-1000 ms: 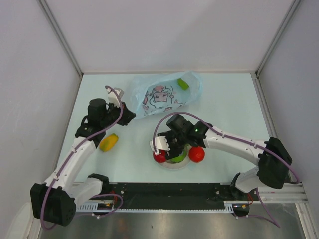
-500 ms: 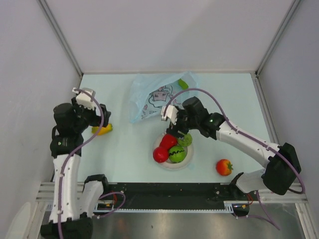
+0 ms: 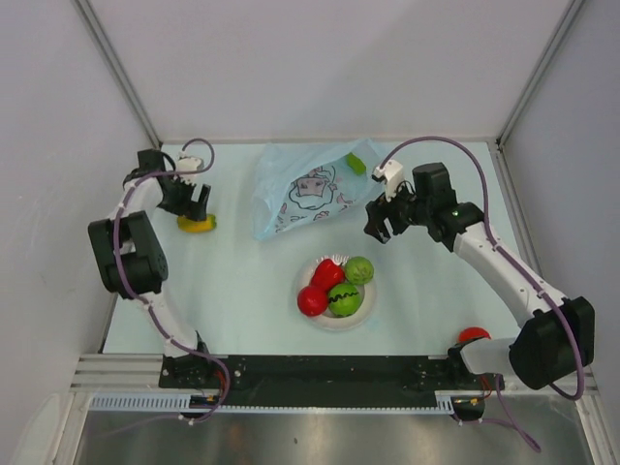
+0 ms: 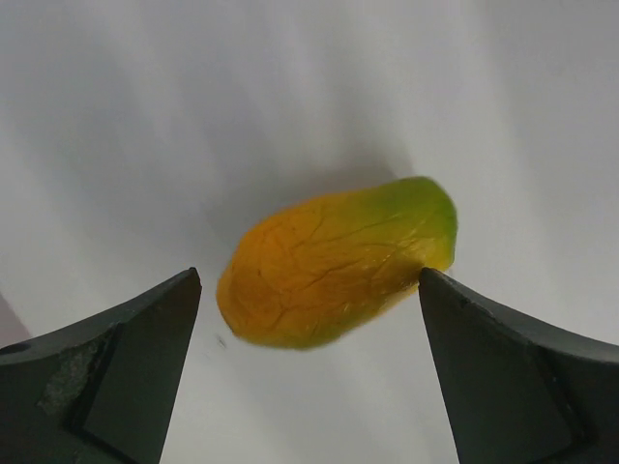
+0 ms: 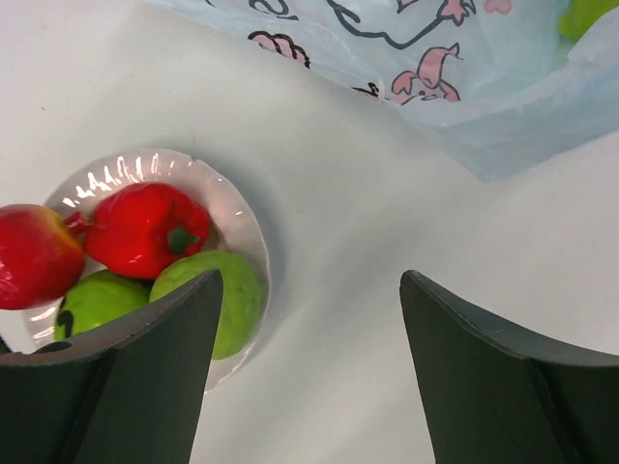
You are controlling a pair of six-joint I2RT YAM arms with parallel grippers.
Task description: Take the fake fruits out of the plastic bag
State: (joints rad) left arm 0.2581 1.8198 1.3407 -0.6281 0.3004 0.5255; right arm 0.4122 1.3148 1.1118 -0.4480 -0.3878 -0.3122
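The light-blue plastic bag (image 3: 308,190) (image 5: 455,68) lies at the back of the table, with a green fruit (image 3: 356,163) (image 5: 590,14) at its right end. A yellow-orange mango (image 3: 197,224) (image 4: 338,266) lies on the table at the left. My left gripper (image 3: 197,201) (image 4: 309,324) hovers just over it, open, its fingers apart from the fruit. My right gripper (image 3: 383,222) (image 5: 309,329) hangs open and empty between the bag and the white plate (image 3: 369,302) (image 5: 232,208). The plate holds a red pepper (image 3: 327,274) (image 5: 145,227), a red apple (image 3: 311,301) and two green fruits (image 3: 359,269).
A red tomato (image 3: 473,335) lies near the front edge beside the right arm's base. White walls close in the table on the left, back and right. Both arm bases stand at the near edge.
The left gripper opened and swung to the far left. The right arm rose from the plate toward the bag. The red tomato rolled to the front right.
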